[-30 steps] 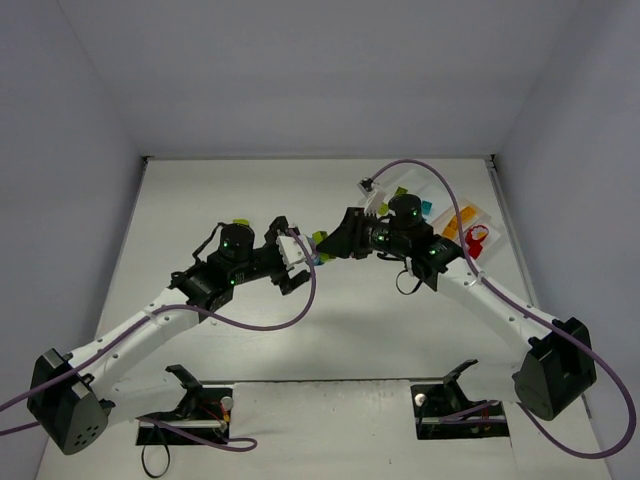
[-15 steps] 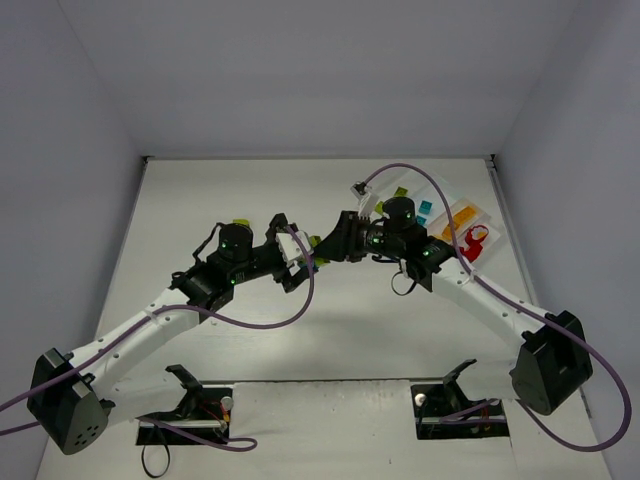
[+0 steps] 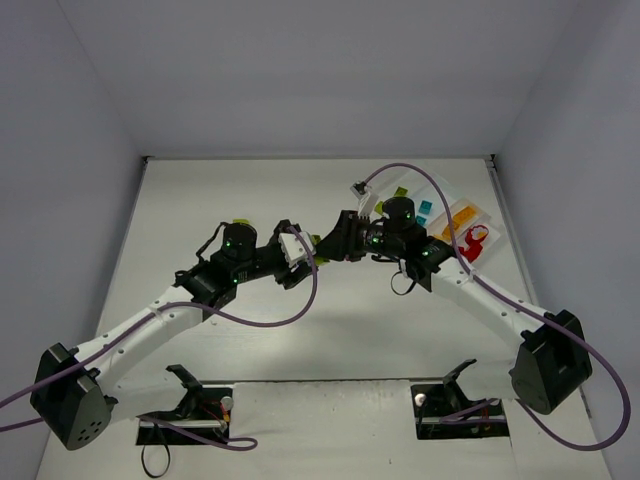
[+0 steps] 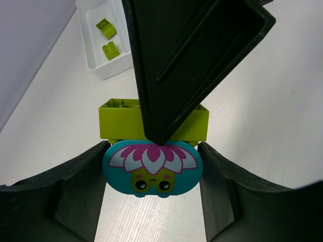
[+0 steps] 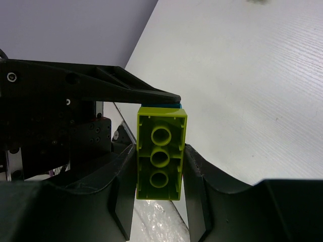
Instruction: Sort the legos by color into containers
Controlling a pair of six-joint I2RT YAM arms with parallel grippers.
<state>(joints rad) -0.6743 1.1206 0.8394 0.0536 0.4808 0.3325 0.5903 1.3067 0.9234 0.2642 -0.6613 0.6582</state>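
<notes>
Both arms reach in from the near edge and meet mid-table (image 3: 250, 190).

Left gripper (image 3: 298, 250): jaws partly closed, pads against both sides of a teal brick (image 4: 151, 169), which is oval with a flower-face print. Reads as a pinch on it.

Right gripper (image 3: 336, 238): clamped on a lime brick (image 5: 160, 156), long sides between its fingers, hollow underside with three tubes facing its wrist cam.

The lime brick is stuck to the teal brick. From the right wrist, teal shows only as a thin edge at the lime's far end. In the left wrist view, one right finger (image 4: 186, 60) lies across the lime brick, tip at the teal's top edge. The stacked pair hangs between the two grippers, clear of the table.

Farther back, right side: tray (image 4: 103, 70). The lane end nearest the grippers holds two lime pieces (image 4: 105, 27). The next lanes hold teal pieces (image 3: 425, 208), orange pieces (image 3: 457, 222) and red pieces (image 3: 476, 240), in that order going right. The right arm's purple cable (image 3: 440, 190) crosses over the tray.
</notes>
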